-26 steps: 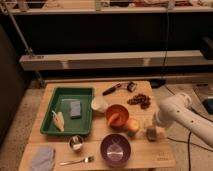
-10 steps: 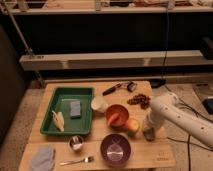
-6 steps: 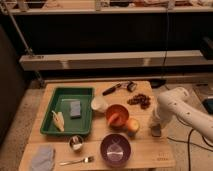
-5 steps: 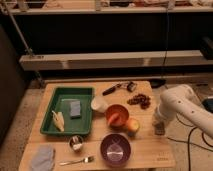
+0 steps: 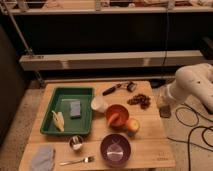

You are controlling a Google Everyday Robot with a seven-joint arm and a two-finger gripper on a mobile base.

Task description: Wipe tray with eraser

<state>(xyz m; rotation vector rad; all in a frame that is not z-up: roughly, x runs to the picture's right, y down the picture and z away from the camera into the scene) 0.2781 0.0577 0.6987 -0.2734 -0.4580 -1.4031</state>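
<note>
The green tray (image 5: 49, 98) lies on the left half of the wooden table, with a flat blue-grey pad (image 5: 75, 108) and a pale yellowish item (image 5: 59, 120) inside it. My gripper (image 5: 164, 106) hangs at the table's right edge, far from the tray, on the white arm (image 5: 192, 84). It is shut on nothing, held well above the table.
Between gripper and tray stand a white cup (image 5: 98, 104), an orange bowl (image 5: 117, 115), an orange fruit (image 5: 133, 125) and a purple bowl (image 5: 115, 149). A brush (image 5: 114, 89) and brown bits (image 5: 141, 101) lie at the back right. A cloth (image 5: 42, 157), fork (image 5: 78, 161) and metal cup (image 5: 76, 143) sit in front. Cables (image 5: 196, 131) cross the floor.
The open gripper was low over the table's front right. The gripper closed and rose, moving only a little sideways.
</note>
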